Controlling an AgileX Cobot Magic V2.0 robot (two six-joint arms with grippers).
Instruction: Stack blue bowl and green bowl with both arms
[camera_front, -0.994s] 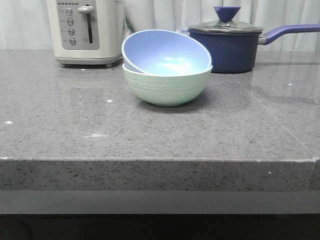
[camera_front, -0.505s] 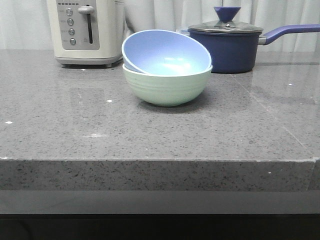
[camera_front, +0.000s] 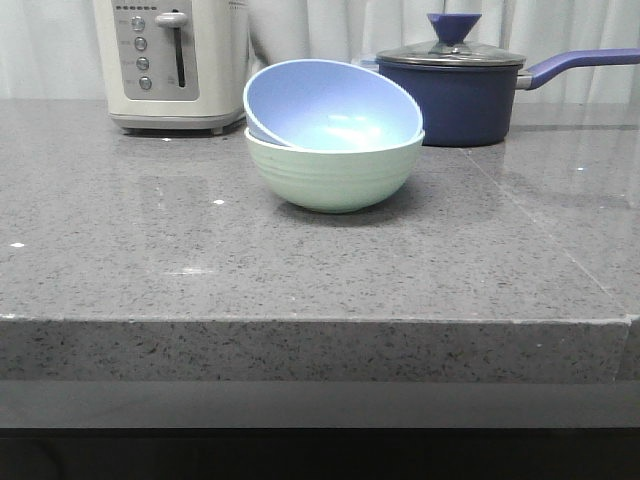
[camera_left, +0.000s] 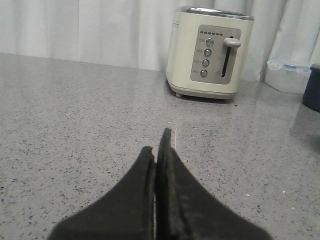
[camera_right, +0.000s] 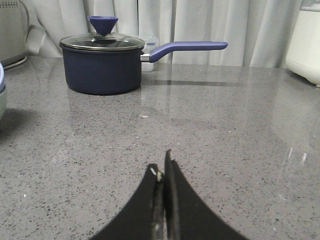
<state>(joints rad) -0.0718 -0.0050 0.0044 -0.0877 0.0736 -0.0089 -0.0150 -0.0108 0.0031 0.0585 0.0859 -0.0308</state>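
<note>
Item, blue bowl (camera_front: 335, 103): sat inside the green bowl (camera_front: 333, 175), tilted, its left rim riding higher than its right. Nested but not seated level; I judged the stack made, if crooked, since nothing held either bowl.

Item, green bowl: upright on the table (camera_front: 300, 270), near the middle, carrying the blue one.

Item, my left end effector (camera_left: 159, 150): fingers pressed together on nothing, low over bare table, well apart from the bowls and pointed toward the toaster (camera_left: 210, 52). Neither bowl showed in its wrist view.

Item, my right end effector (camera_right: 162, 170): likewise closed and empty, low over the table, facing the saucepan (camera_right: 102, 62). I took both positions as clear of the stack so as not to nudge it.

Item, table: grey speckled stone, glossy enough to reflect the saucepan's handle.

Item, room: pale curtains behind; toaster back left, lidded navy saucepan just behind the bowls to the right.
</note>
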